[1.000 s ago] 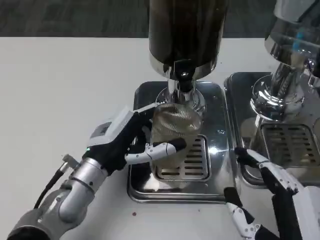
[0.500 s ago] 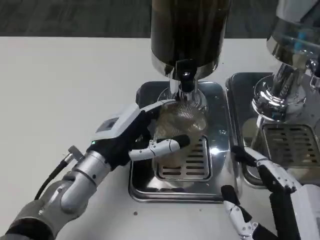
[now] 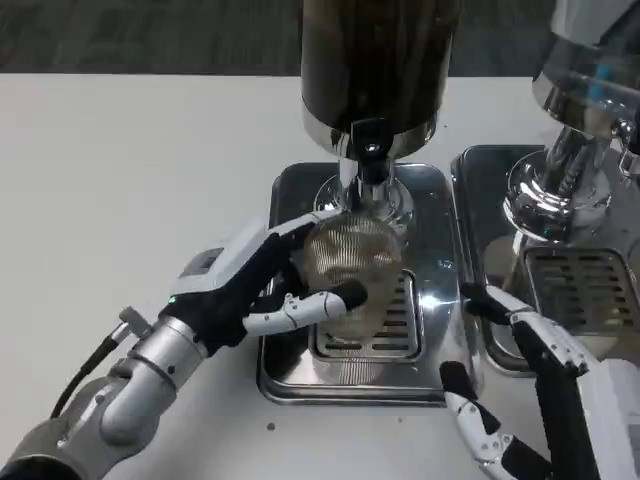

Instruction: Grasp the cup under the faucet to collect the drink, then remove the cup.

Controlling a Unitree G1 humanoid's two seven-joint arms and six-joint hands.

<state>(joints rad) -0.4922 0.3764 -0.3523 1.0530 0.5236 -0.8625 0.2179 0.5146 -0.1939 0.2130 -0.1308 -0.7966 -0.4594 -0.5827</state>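
Observation:
A clear ribbed cup [image 3: 350, 265] is being released by my left hand [image 3: 245, 285], whose thumb wraps its front and whose fingers reach behind it. The cup is upright, its mouth turned up. It stands on the slotted grate [image 3: 385, 330] of the steel drip tray [image 3: 290, 375], just below the black faucet [image 3: 371, 150] of the dark drink dispenser [image 3: 378, 60]. My right hand [image 3: 535, 390] is at the lower right beside the tray, fingers apart and holding nothing.
A second chrome dispenser [image 3: 575, 130] with its own drip tray [image 3: 580, 290] stands at the right, close to my right hand. Bare white table [image 3: 130, 180] spreads to the left and behind.
My left hand has opened its fingers wider around the cup, which now stands upright on the grate. The right hand has barely moved.

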